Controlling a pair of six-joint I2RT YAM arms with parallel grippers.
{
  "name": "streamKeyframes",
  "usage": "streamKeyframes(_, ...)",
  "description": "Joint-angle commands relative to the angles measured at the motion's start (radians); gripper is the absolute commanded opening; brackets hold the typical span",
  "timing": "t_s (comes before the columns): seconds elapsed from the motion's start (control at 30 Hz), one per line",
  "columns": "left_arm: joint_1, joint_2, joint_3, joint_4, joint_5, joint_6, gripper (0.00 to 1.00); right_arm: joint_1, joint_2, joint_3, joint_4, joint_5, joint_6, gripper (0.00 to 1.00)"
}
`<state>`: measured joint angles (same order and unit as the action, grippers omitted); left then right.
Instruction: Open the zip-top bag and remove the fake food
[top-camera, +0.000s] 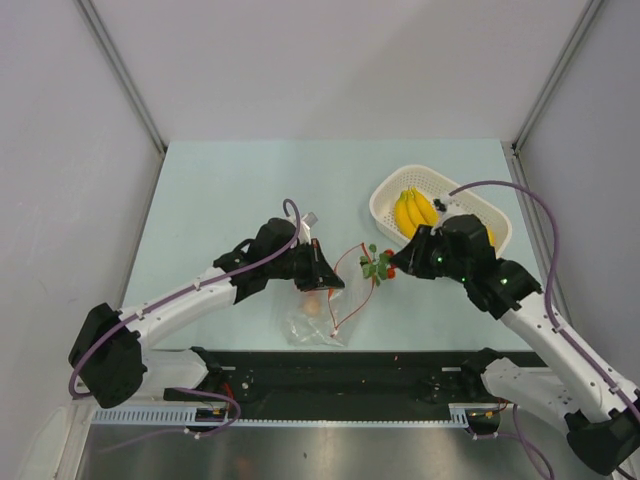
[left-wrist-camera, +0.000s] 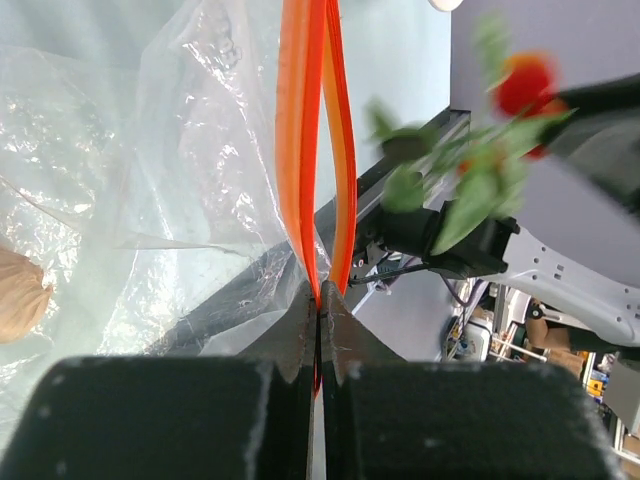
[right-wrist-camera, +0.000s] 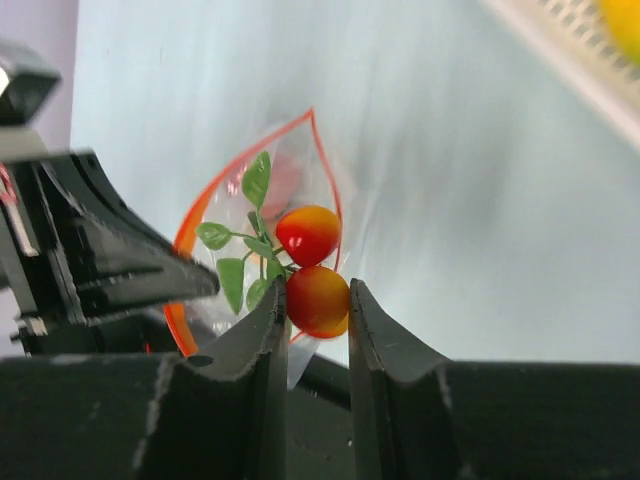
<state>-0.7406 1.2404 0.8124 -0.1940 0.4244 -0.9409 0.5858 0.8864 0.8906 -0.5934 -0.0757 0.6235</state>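
While left end effector (left-wrist-camera: 318, 325) pinches crinkly zip-top bag (left-wrist-camera: 190, 150), right end effector (right-wrist-camera: 317, 318) clamps round glossy fruit (right-wrist-camera: 318, 298).

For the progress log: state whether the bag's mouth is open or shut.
Open: on the zip-top bag, the red zip strips spread into a loop.

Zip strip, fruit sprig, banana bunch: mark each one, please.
zip strip (left-wrist-camera: 295, 150), left wrist view, left red band.
fruit sprig (right-wrist-camera: 318, 300), right wrist view, lower red fruit.
banana bunch (top-camera: 414, 211), top view, middle banana.
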Motion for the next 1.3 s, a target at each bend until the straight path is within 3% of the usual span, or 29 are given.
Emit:
streamKeyframes(0.0,0.006,-0.018,0.008,-0.002,0.013,0.03,0.0,-0.101,-0.029,0.099,-0.051,0.04,-0.08,0.12)
streamKeyframes(0.23,0.02,0.021,0.056,-0.039,0.045,0.065,0.0,-0.274,-0.003,0.174,-0.043,0.14,-0.139,0.13)
streamKeyframes(0.37,0.021,0.019,0.106,-0.105,0.036,0.125,0.0,-0.4,0.116,0.186,-0.042,0.165,-0.117,0.19)
streamKeyframes(0.63,0.033,0.007,0.143,-0.165,0.022,0.186,0.0,-0.625,0.359,0.205,0.009,0.128,-0.146,0.16)
streamKeyframes(0.93,0.035,-0.01,0.134,-0.171,0.019,0.185,0.0,-0.707,0.612,0.275,0.033,0.122,-0.169,0.19)
streamKeyframes(1.03,0.035,-0.021,0.126,-0.167,0.016,0.179,0.0,-0.707,0.663,0.312,0.021,0.108,-0.174,0.27)
streamKeyframes(1.17,0.035,-0.039,0.105,-0.153,0.023,0.156,0.0,-0.707,0.706,0.352,-0.014,0.088,-0.185,0.59)
streamKeyframes(1.27,0.035,-0.064,0.074,-0.124,0.027,0.128,0.0,-0.702,0.692,0.354,-0.04,0.085,-0.185,0.71)
